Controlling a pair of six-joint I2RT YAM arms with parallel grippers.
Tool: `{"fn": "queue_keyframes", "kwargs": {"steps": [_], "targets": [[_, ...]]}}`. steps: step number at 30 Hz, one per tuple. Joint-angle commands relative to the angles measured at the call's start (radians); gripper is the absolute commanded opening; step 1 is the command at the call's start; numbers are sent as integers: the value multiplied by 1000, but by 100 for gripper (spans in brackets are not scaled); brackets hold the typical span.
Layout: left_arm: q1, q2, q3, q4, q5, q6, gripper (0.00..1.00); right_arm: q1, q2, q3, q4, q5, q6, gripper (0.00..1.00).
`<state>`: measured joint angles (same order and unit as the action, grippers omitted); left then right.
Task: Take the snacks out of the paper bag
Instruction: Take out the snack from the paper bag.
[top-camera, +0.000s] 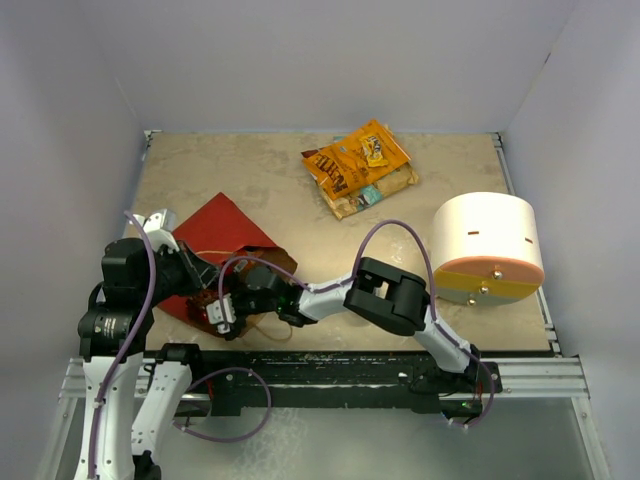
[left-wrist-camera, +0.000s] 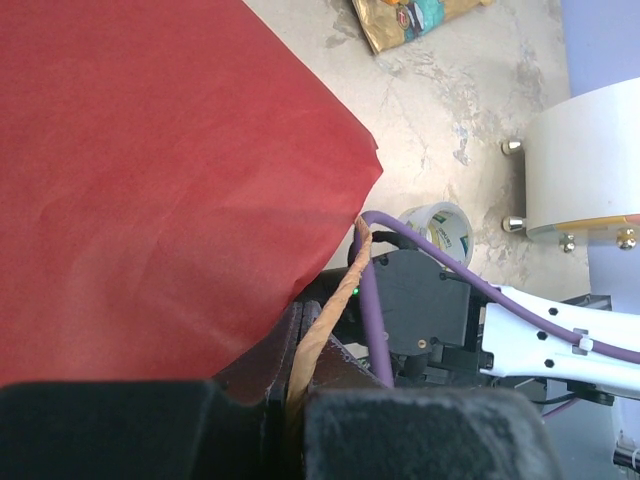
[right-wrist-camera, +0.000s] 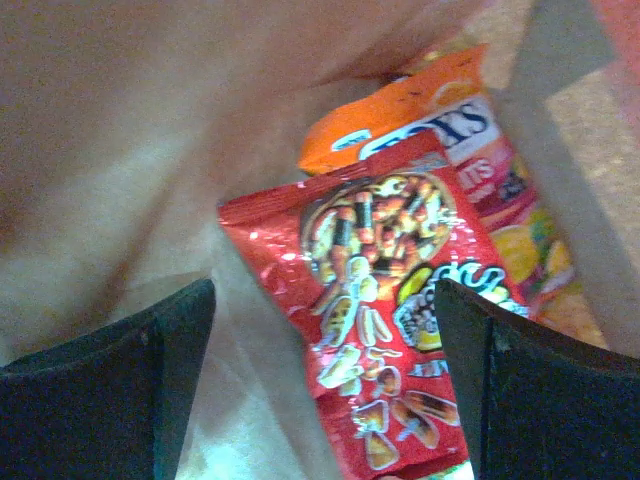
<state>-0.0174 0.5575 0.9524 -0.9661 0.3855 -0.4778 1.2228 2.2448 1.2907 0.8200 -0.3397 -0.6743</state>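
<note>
The red paper bag (top-camera: 212, 238) lies at the near left, its mouth facing the arms. My left gripper (top-camera: 200, 283) is shut on the bag's rim and its tan loop handle (left-wrist-camera: 328, 325); the red outside of the bag fills the left wrist view (left-wrist-camera: 150, 180). My right gripper (top-camera: 238, 300) is open inside the bag mouth (right-wrist-camera: 325, 385). Between its fingers lies a red-yellow snack packet (right-wrist-camera: 400, 320) on the brown kraft inside (right-wrist-camera: 120, 180). An orange packet (right-wrist-camera: 415, 120) and another red-yellow one (right-wrist-camera: 520, 250) lie behind it. Two packets lie outside on the table: an orange-brown one (top-camera: 355, 160) and a golden-tan one (top-camera: 378, 190).
A cream-white cylinder with an orange base (top-camera: 487, 245) stands at the right. A small tape roll (left-wrist-camera: 440, 228) sits near the right arm. White walls enclose the table (top-camera: 250, 165) on three sides.
</note>
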Motion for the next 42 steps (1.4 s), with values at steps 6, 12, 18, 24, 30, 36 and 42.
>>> {"fn": "queue_keyframes", "kwargs": {"steps": [6,12,18,24,30,36,42], "targets": [[13,-12,24,31,-19,26,0,1,57,80,25,68,106,91],[13,-14,23,30,-19,25,0,-17,68,95,27,96,177,74],[13,-20,25,27,-22,24,0,-20,64,66,55,112,221,44],[13,-19,29,29,-23,24,0,-20,-18,22,79,154,241,19],[13,-27,29,29,-26,22,0,-19,-125,-63,122,201,280,5],[13,-33,27,32,-28,18,0,-16,-272,-224,177,204,393,0],[13,-26,35,31,-43,10,0,15,-447,-490,195,120,540,0]]}}
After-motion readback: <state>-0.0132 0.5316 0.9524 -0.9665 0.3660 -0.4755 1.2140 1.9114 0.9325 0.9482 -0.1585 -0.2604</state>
